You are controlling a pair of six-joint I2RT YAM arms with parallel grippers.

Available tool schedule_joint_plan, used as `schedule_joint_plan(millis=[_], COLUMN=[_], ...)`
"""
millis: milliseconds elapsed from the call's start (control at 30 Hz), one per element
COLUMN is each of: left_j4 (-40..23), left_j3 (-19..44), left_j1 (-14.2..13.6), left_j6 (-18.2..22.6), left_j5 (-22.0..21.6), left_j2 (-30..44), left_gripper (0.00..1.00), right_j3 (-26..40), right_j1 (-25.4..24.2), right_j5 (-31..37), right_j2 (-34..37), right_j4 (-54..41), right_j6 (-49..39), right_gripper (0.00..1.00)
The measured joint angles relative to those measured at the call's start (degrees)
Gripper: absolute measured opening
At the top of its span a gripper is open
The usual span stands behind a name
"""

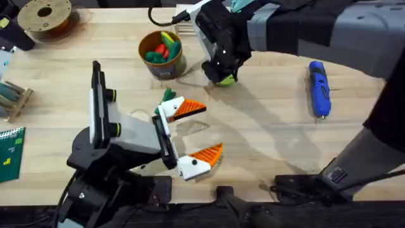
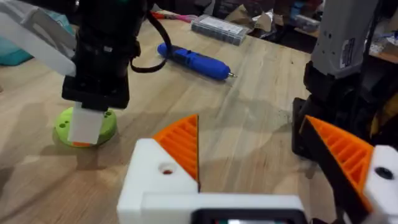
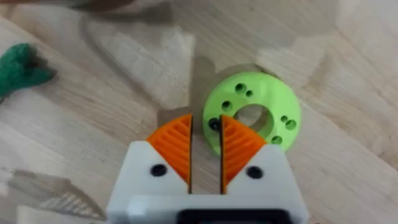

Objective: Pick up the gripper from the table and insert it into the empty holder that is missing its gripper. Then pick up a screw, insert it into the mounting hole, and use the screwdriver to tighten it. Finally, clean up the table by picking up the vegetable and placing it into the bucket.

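My left gripper (image 1: 213, 127) (image 2: 261, 155) is held open above the table. Each of its white holders (image 1: 188, 167) carries an orange ribbed gripper finger (image 1: 207, 154). The dark green vegetable (image 1: 168, 95) (image 3: 22, 68) lies just beyond its far finger. My right gripper (image 1: 223, 76) (image 3: 206, 124) points down onto a green disc with holes (image 3: 273, 99) (image 2: 107, 122), its fingers a narrow slit apart. A dark spot on the disc lies between the tips; I cannot tell if it is a screw. The blue screwdriver (image 1: 318, 88) (image 2: 196, 60) lies at the right. The bucket (image 1: 162, 61) stands left of the disc.
The bucket holds green, red and yellow toy produce (image 1: 163, 48). A filament spool (image 1: 44, 16) sits at the far left corner, with a wooden rack (image 1: 14, 98) and a green spiral notebook (image 1: 9, 152) along the left edge. The right arm (image 1: 329, 28) spans the far right.
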Motion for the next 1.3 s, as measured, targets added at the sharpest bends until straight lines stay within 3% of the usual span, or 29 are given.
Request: schedule_joint_plan(millis=[267,800,1100,1300], left_j4=[0.00,-0.01,0.00,0.00], left_j3=[0.00,0.00,0.00,0.00], left_j1=[0.00,0.00,0.00,0.00], left_j6=[0.00,0.00,0.00,0.00], left_j5=[0.00,0.00,0.00,0.00], left_j2=[0.00,0.00,0.00,0.00], left_gripper=[0.986,0.986,0.986,0.986], right_j3=[0.20,2.77,12.74,12.98], right_j1=[-0.56,-0.49,0.11,1.10], right_j5=[1.00,0.65,-0.83,-8.61], right_j2=[0.00,-0.73,-12.85,-18.25], right_j4=[0.05,-4.35,-17.57,-20.90], right_j6=[0.01,-0.03,-0.52,-2.97], right_gripper=[0.013,0.009,0.008,0.008])
